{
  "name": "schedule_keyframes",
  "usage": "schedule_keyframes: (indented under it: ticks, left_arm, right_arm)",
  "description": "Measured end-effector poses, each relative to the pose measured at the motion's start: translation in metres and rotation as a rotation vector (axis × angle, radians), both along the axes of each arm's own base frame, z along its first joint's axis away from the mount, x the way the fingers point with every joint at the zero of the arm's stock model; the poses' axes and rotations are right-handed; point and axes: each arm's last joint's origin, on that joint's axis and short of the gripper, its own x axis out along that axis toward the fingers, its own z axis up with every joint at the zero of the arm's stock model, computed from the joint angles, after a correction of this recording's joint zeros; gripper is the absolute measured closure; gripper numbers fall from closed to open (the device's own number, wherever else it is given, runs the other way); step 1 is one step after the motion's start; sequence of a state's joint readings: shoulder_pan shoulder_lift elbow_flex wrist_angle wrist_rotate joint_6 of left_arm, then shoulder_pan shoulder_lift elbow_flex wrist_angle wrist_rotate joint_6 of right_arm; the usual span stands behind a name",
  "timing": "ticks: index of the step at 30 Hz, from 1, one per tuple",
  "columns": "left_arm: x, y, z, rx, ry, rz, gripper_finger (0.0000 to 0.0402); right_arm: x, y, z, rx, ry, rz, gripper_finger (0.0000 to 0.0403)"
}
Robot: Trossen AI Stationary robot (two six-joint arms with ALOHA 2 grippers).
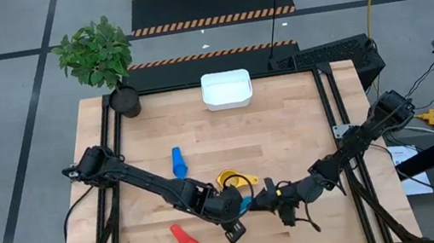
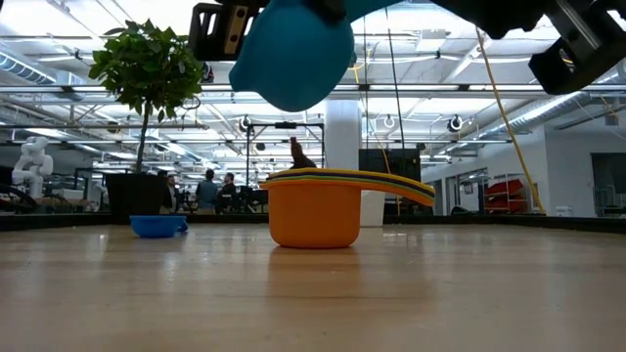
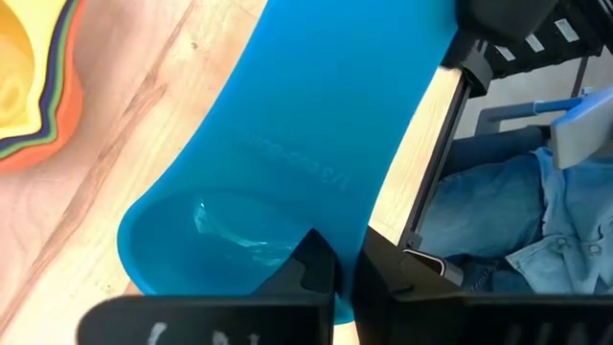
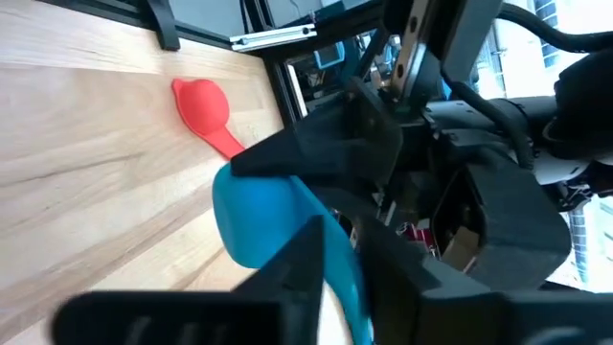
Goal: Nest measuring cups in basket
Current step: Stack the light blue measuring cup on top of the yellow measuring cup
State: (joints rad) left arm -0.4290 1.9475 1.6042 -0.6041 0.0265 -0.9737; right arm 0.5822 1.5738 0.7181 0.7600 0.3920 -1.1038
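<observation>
1. Low view, nearest: a light blue cup hangs in the air between both arms; the left gripper is clamped on its rim, and the right gripper straddles its handle, how tightly I cannot tell.
2. Just behind sits the nested stack, orange outermost; a red cup and a blue cup lie loose.
3. Farthest, the basket holds no cups.
4. Risk: if both grippers pull during the handover, the cup could twist free and drop.
</observation>
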Motion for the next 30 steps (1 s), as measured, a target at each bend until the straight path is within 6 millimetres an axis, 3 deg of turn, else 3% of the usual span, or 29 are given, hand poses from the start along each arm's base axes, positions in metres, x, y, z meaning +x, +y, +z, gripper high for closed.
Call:
schedule_keyframes:
  ticks: [3, 6, 15, 19, 30]
  left_arm:
    - [-0.0001, 0.0, -0.0002, 0.001, 0.001, -0.001, 0.0384]
    - [-0.0008, -0.0013, -0.0004, 0.007, -0.001, -0.014, 0.0393]
    - [-0.0014, -0.0047, 0.0003, 0.016, -0.018, -0.023, 0.0383]
    - [-0.0014, -0.0045, 0.0002, 0.019, -0.018, -0.027, 0.0394]
    - [-0.0017, -0.0042, -0.0001, 0.026, -0.016, -0.022, 0.0393]
  right_arm:
    - [0.0001, 0.0, 0.0005, 0.002, -0.003, -0.001, 0.0387]
    - [0.0, 0.0, 0.0001, 0.0, 0.0, -0.001, 0.0395]
    - [0.0022, -0.0042, -0.0002, 0.009, 0.004, -0.043, 0.0291]
    - [0.0039, -0.0075, -0.0015, 0.004, 0.016, -0.054, 0.0281]
    - [0.0038, -0.0078, -0.0024, -0.001, 0.023, -0.053, 0.0396]
